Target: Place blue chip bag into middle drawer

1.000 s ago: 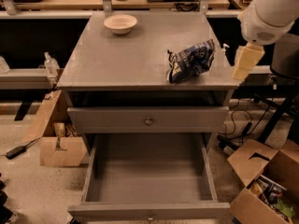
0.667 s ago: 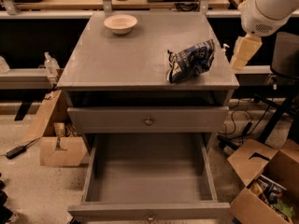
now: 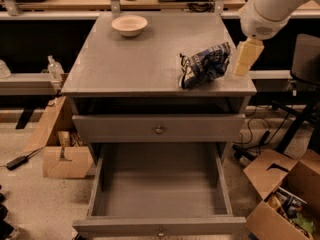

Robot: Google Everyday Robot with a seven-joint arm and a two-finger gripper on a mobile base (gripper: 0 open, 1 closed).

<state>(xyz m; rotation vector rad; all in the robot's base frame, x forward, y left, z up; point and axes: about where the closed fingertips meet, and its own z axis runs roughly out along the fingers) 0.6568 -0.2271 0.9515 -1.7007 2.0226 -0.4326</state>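
A robot's pincer [image 3: 244, 63] hangs at the upper right of the frame, over the right edge of a grey cabinet's tabletop [image 3: 135, 59], just beside the blue chip bag [image 3: 205, 64]. Whether the pincer is open or closed cannot be told from this angle, and the bag is not in its grasp. The crumpled bag lies on the tabletop near the front right corner, right of centre in the frame. A cream bowl [image 3: 129, 25] sits well apart from it, near the back edge at upper centre. Below the tabletop the upper drawer [image 3: 115, 129] is closed, its round knob at the middle. The middle drawer [image 3: 160, 191] beneath it, at the bottom of the frame, is pulled out wide, its box bare. Cardboard boxes stand on the floor at lower left [image 3: 62, 159] and lower right [image 3: 287, 204].
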